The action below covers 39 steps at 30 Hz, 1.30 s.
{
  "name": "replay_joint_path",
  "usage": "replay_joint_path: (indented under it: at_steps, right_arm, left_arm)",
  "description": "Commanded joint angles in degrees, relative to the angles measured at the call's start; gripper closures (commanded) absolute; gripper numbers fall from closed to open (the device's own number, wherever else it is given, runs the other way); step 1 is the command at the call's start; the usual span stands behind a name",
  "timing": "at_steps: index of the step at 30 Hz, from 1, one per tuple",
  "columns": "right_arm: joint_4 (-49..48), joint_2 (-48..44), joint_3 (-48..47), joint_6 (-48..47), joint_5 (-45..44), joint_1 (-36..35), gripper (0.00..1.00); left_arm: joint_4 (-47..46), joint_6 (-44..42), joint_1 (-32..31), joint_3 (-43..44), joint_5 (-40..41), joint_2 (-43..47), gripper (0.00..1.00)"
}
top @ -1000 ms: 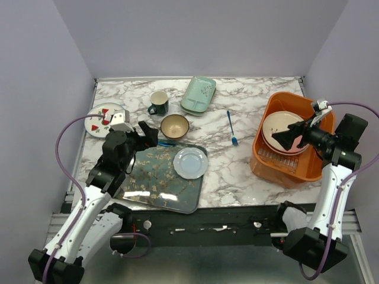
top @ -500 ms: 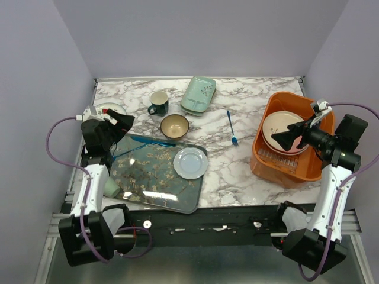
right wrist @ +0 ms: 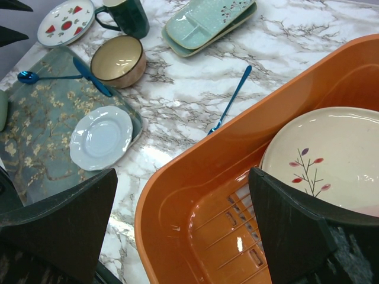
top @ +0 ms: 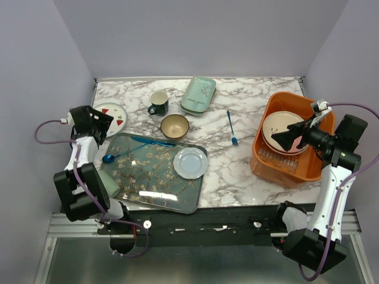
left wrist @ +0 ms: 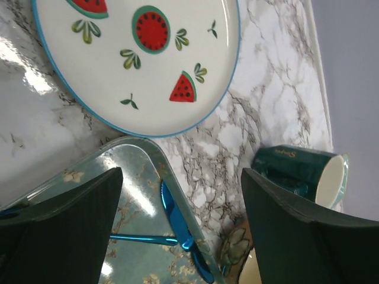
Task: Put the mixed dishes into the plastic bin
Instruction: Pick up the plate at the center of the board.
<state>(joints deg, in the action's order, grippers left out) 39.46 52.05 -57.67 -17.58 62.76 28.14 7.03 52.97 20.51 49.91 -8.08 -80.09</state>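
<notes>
Left pincer [left wrist: 180, 189] is at the far left of the counter [top: 237, 171], jaws wide apart with nothing between them, hovering where the near edge of the white plate with red wedges [left wrist: 142, 59] sits close to the far left corner of the dark floral tray [top: 148, 180]; it touches neither. Right pincer [top: 289, 138] also has its jaws apart and empty, hanging over the orange plastic bin [top: 269, 165] on the right. The cream-and-pink plate [right wrist: 331, 160] lies in the bin, leaning toward the far side. Still out on the counter: the dark green mug [top: 158, 103] far left of centre, the mint rectangular dish [top: 198, 94] just right of it, and the brown bowl [top: 174, 126] near the mug, just beyond the tray's far edge. A blue fork [top: 231, 127] lies alone between the bowl and the bin. On the tray are a small pale blue plate [top: 190, 163] at its right end, a blue knife [top: 151, 141] along the far edge, and a blue spoon [top: 118, 155] at the left. The pale green cup [top: 110, 184] is at the tray's near left side, partly hidden by the left arm.
</notes>
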Motion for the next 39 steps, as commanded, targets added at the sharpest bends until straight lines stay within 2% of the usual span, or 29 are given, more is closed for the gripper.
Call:
replay_joint_path:
  at_steps: [1, 8, 17, 31, 37, 39]
  right_arm:
    - [-0.61, -0.20, 0.72, 0.09, 2.10, 0.16, 0.00]
    - [-0.44, -0.55, 0.81, 0.09, 2.19, 0.16, 0.00]
    - [-0.44, -0.64, 0.80, 0.09, 1.66, 0.16, 0.00]
    - [-0.62, 0.59, 0.98, 0.01, 1.05, 0.16, 0.00]
    - [-0.62, 1.03, 1.07, 0.09, 0.78, 0.16, 0.00]
    - [-0.70, 1.12, 1.07, 0.09, 0.70, 0.16, 0.00]
  left_arm:
    - [8.44, 1.26, 0.32, 4.57, 10.17, -5.06, 0.17]
    - [10.90, 3.45, 0.40, 8.27, 15.63, -9.82, 0.43]
    - [10.82, 6.26, 0.84, 10.56, 16.87, -16.93, 0.47]
    - [5.63, 8.11, 2.43, 11.79, 12.38, -25.46, 0.47]
    - [3.88, 8.64, 3.30, 11.09, 9.66, -26.96, 0.58]
    - [3.43, 8.64, 3.31, 10.91, 8.96, -27.04, 0.64]
